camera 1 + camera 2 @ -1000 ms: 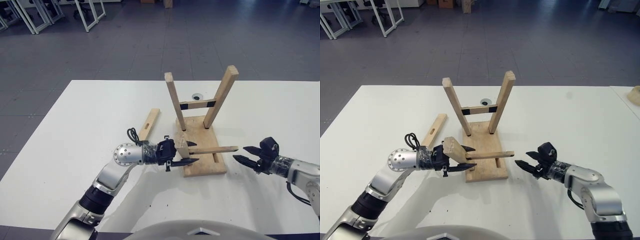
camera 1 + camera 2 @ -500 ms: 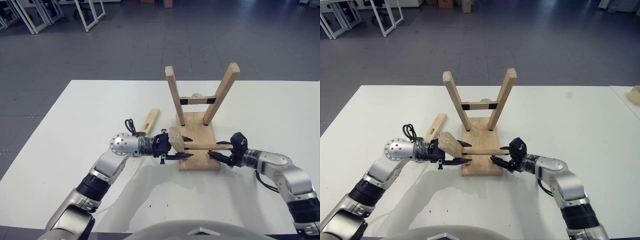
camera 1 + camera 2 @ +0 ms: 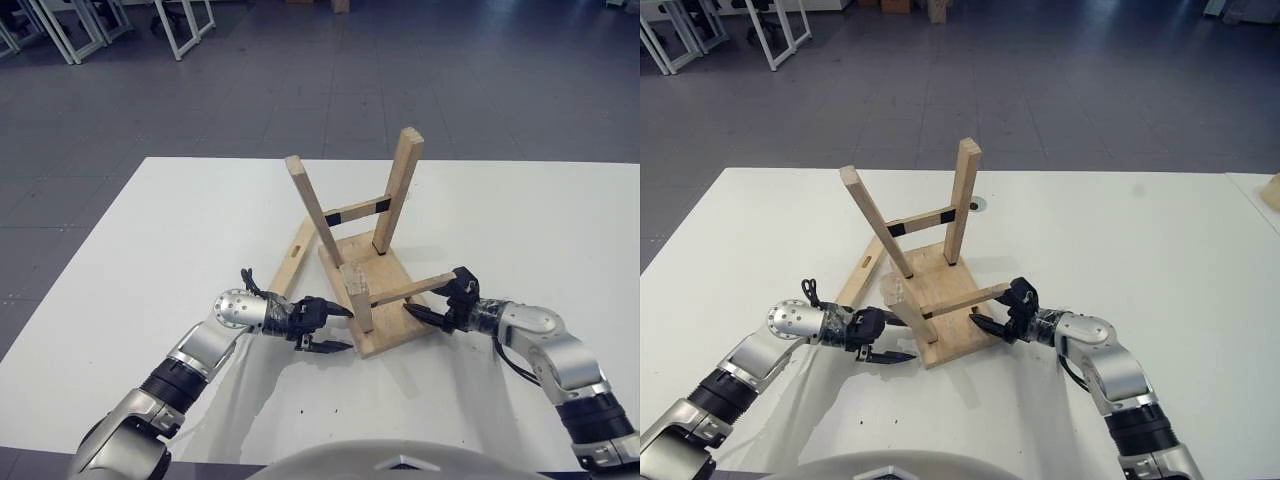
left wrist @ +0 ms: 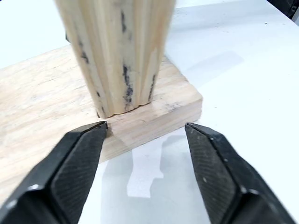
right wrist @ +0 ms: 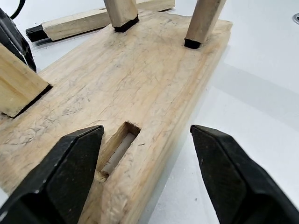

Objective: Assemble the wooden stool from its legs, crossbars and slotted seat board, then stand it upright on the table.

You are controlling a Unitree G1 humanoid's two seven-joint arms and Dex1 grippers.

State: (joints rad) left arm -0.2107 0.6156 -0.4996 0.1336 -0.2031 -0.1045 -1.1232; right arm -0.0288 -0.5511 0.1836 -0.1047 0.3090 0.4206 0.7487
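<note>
Wooden stool, half built: the slotted seat board [image 3: 392,270] is lying flat on the white table [image 3: 180,230] at the centre of the left eye view, seemingly so the legs can go in from above. Two legs [image 3: 314,208], joined by a taped crossbar [image 3: 355,211], are standing in its far slots, splayed apart toward the top. A third leg [image 3: 357,295] is sitting in the near-left corner slot, its own crossbar [image 3: 410,290] jutting right over the board, free end unsupported. The left gripper [image 4: 145,124] is hanging wide open and empty, straddling that corner, apparently ready to steady it. The right gripper [image 5: 147,128], likewise spread wide and holding nothing, is hovering over the empty slot [image 5: 119,147] near the crossbar's free end. The fourth leg [image 3: 290,262] is lying loose just left of the board, probably awaiting that slot.
</note>
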